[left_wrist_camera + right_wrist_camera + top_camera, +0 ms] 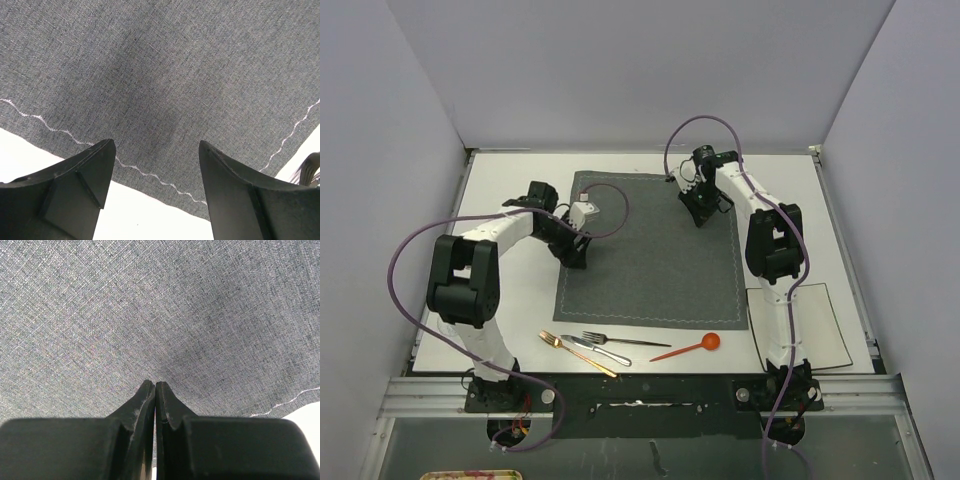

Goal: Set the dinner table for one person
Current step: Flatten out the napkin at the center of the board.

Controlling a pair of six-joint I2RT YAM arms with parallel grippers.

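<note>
- The white table (790, 190) fills the workspace from the arm bases to the far wall and carries everything else.
- A dark grey placemat (660, 270) with a wavy pale stitch line lies flat on the middle of the table, nearer the far edge.
- The left fingers (572, 252) are spread apart with nothing between them. They point down over the placemat's left edge, and the left wrist view shows the stitched border and bare table between the two tips.
- The right fingers (155, 395) are pressed together and hold nothing. They sit low over the placemat's far right part. I cannot tell whether the tips touch the cloth.
- A square off-white napkin (820, 325) rests on the table's near right corner, just beside the placemat and partly behind the right arm.
- Near the front edge, below the placemat, lie a gold fork, a silver knife, a silver fork (610, 340) and a red spoon (688, 348). The knife and forks are close together, and the spoon is just to their right.
</note>
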